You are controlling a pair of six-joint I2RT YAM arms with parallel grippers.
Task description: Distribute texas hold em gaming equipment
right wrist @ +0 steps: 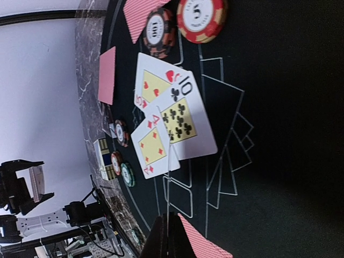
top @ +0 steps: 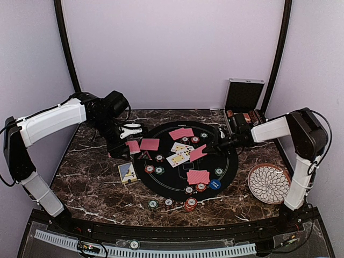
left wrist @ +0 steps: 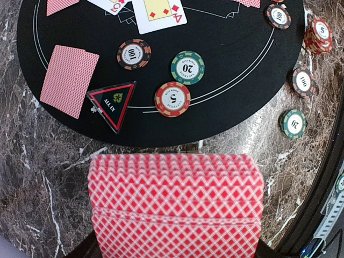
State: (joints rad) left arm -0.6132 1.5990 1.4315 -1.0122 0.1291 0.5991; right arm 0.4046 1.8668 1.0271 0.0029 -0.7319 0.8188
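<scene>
My left gripper point(top: 121, 146) is shut on a deck of red-backed cards point(left wrist: 174, 207) at the left edge of the black round mat point(top: 231, 161); the deck hides its fingers in the left wrist view. Just beyond the deck lie a triangular "ALL IN" marker point(left wrist: 112, 104) and 100, 20 and 5 chips point(left wrist: 172, 99). My right gripper point(top: 210, 147) is shut on a single red-backed card point(top: 198, 153), held tilted over the mat's middle; in the right wrist view it shows edge-on point(right wrist: 170, 188). Three face-up cards point(right wrist: 172, 115) lie beside it. Red card pairs point(top: 181, 133) and a blue button point(top: 215, 184) sit on the mat.
A white patterned plate point(top: 269, 183) sits at the right front. The open silver case point(top: 244, 102) stands at the back right. A card box point(top: 127, 172) lies left of the mat. Loose chips point(top: 190, 203) lie on the marble near the front edge.
</scene>
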